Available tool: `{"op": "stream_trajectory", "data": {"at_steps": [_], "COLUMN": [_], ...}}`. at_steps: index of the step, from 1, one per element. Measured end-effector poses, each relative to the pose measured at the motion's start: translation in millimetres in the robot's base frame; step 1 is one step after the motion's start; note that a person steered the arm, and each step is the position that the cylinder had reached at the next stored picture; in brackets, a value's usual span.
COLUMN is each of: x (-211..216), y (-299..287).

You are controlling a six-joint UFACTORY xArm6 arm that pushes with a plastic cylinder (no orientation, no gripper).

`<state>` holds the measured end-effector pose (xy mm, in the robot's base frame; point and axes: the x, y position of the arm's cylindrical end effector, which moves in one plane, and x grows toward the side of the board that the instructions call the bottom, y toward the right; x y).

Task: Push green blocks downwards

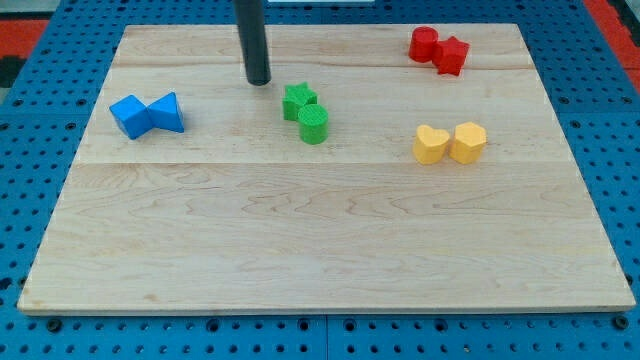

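A green star block [298, 100] and a green cylinder block [314, 124] sit touching each other above the middle of the wooden board [320, 240]; the cylinder lies just below and right of the star. My tip [258, 81] rests on the board a short way to the upper left of the green star, with a small gap between them.
Two blue blocks, a cube [130, 116] and a triangular one [167, 112], touch at the view's left. A red cylinder [424, 44] and a red star [451, 55] sit at the top right. A yellow heart [431, 144] and a yellow hexagon [468, 142] sit at the right.
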<state>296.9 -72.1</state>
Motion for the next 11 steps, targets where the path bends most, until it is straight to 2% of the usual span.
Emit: {"op": "stream_trajectory", "data": {"at_steps": [2,5,7,8,9,11], "x": [26.8,27.3,64.6,71.3,86.7,95.6], "y": [2.0,65.3,87.1,125.8,138.6,120.0]}}
